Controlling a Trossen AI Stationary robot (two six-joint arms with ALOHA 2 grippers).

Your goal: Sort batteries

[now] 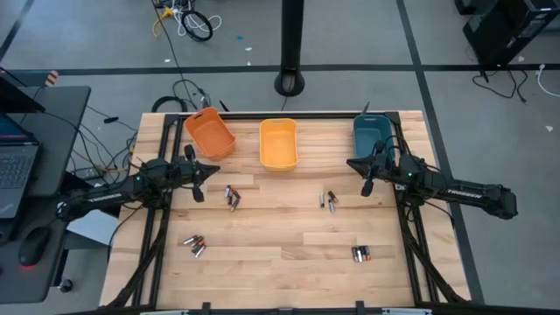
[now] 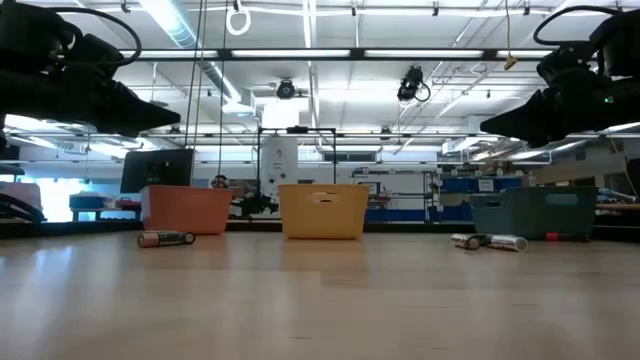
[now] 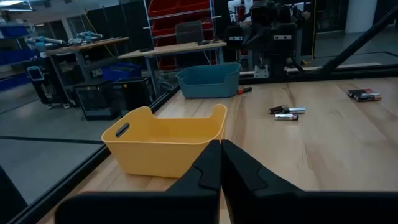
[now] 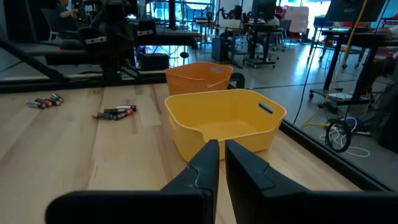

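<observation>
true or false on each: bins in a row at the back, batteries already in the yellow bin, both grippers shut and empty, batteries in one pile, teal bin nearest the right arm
1. The orange bin, yellow bin and teal bin stand in a row at the table's far edge. True.
2. Batteries lie inside the yellow bin. False: it looks empty.
3. The left gripper and right gripper are shut, holding nothing. True.
4. The batteries form one pile. False: four scattered clusters.
5. The teal bin is nearest the right arm. True.
</observation>
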